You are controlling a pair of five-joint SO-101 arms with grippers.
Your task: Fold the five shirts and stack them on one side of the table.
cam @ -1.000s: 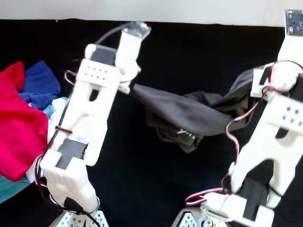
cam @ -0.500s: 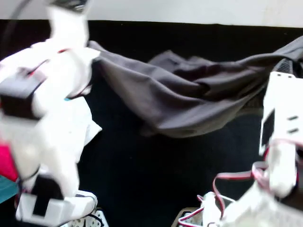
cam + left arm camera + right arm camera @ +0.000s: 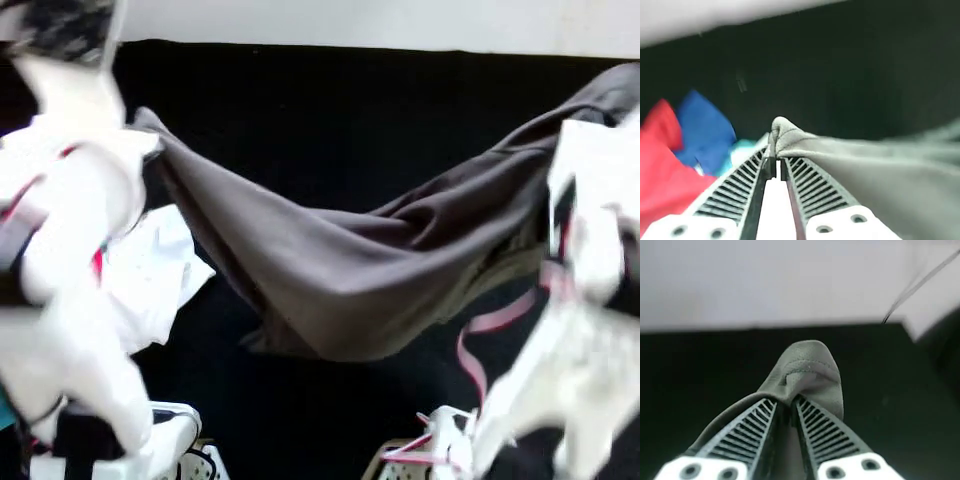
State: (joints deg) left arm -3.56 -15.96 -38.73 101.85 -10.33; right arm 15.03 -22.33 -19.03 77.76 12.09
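So the grey shirt (image 3: 340, 280) is strung up between the two arms like a hammock, over the middle of the black tabletop (image 3: 350, 110). It runs from near the left edge across to near the right edge. The left end effector (image 3: 776, 159) is pinched tight on one bunched corner of it, with a little nub of fabric poking out past the tips. The right end effector (image 3: 788, 404) is doing the same thing on the opposite corner, jaws closed on a rounded fold of cloth with a seam showing. In the high view the left arm (image 3: 70, 200) sits by the left edge and the right arm (image 3: 590, 250) by the right edge, both pretty blurry. The shirt sags in the middle, and its lowest fold hangs toward the near edge. Honestly can't tell if that low part touches the tabletop or not. A white shirt (image 3: 150, 270) lies crumpled by the left arm, near the left edge and partly under the grey one's raised end. The left wrist view shows the rest of the pile down by that same edge: a red shirt (image 3: 665, 165), a blue shirt (image 3: 702, 132) right beside it, and a bit of a teal shirt (image 3: 742, 147) peeking out just next to the end effector's fingers. A pale wall (image 3: 400, 20) runs behind the far edge.
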